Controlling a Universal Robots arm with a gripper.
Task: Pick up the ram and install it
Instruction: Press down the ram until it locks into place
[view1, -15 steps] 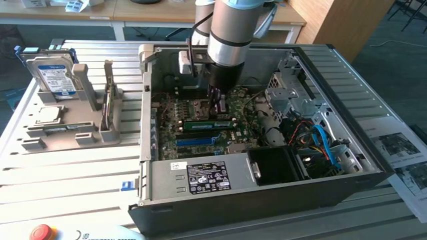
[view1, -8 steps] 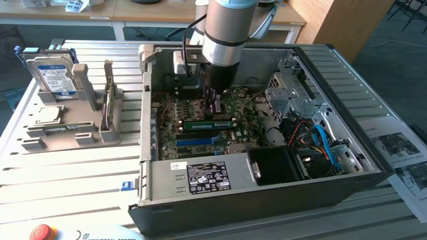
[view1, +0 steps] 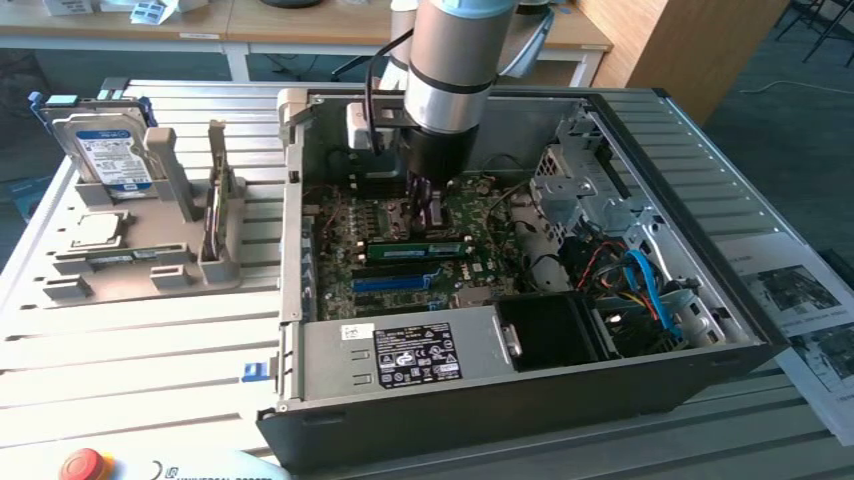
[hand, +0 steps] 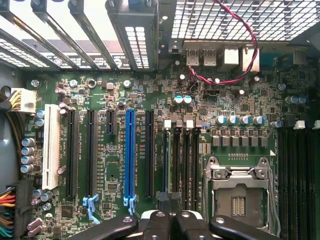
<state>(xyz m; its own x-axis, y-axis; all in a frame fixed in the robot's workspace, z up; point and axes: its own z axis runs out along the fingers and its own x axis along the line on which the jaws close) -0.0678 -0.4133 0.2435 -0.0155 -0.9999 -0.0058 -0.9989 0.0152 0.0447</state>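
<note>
Your pincer hangs fully closed and empty over the motherboard, while the ram stands on edge among the slots, likely light, stiff and fragile, best taken by its 2 long faces.

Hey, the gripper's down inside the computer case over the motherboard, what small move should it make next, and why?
Probably a short, straight push down onto the ram. The shut gripper hangs close above that green stick, which lies along a slot of the motherboard. I can't tell whether it is fully seated.
</note>
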